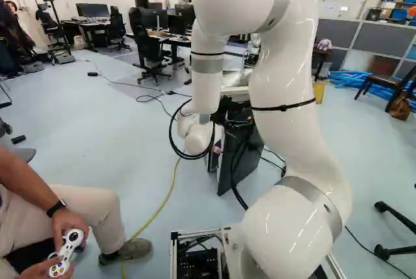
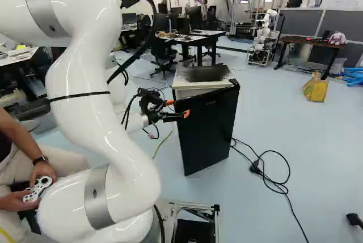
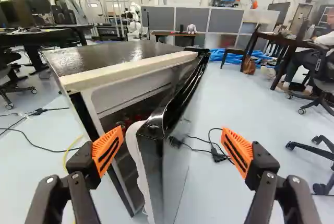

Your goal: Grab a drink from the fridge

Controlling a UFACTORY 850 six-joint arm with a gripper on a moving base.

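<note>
Spread end effector (image 2: 178, 109), fridge door (image 2: 207, 135) ajar, right base view hiding interior (image 3: 127, 158)

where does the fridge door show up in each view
left base view: the fridge door is a dark panel just right of the middle, partly hidden by the arm and cables.
right base view: right of the middle, its black face in plain sight.
wrist view: ajar, between the open fingers of the gripper.
shared landmark: the purple plush toy in the background.
</note>
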